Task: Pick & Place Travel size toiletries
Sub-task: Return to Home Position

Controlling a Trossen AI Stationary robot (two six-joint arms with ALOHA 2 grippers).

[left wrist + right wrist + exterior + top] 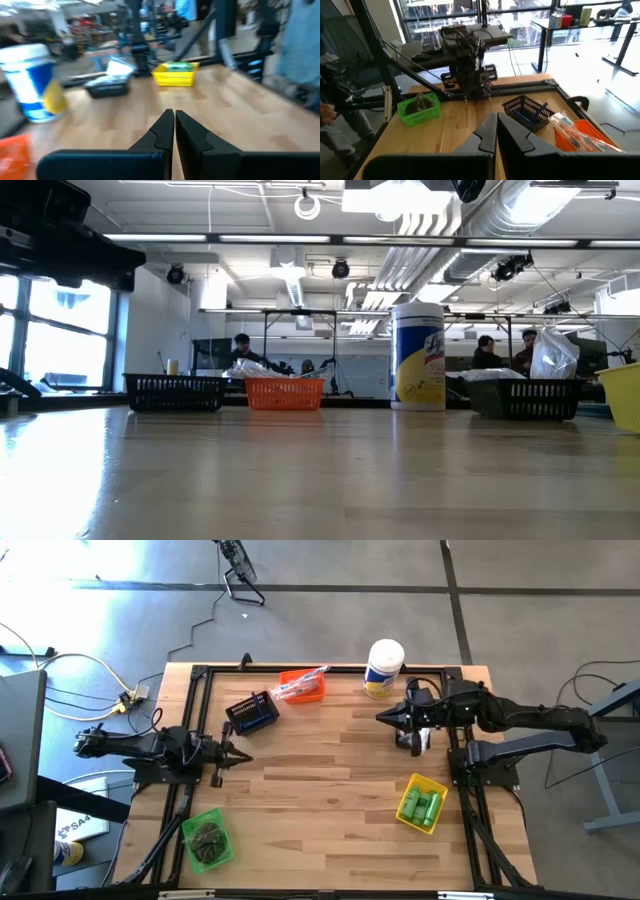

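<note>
The toiletries lie sorted in small bins. Bright green mini bottles fill the yellow bin [422, 803] [174, 75]. Dark round bundles sit in the green bin [208, 840] [419, 107]. Clear-wrapped slim packets lie in the orange bin [300, 687] [580, 132]. Thin dark sticks are in a black bin [252, 713] [527, 110]. A bag of white puffs rests in a second black bin [106, 87] [525, 395] under my right arm. My left gripper [243, 755] [174, 117] is shut at the table's left edge. My right gripper [380, 717] [496, 120] is shut, raised over the right half.
A tall white canister with a yellow label [383, 667] [418, 355] stands at the far edge, right of the orange bin. The middle of the wooden table [330, 790] is bare. People sit in the room beyond the table in the low view.
</note>
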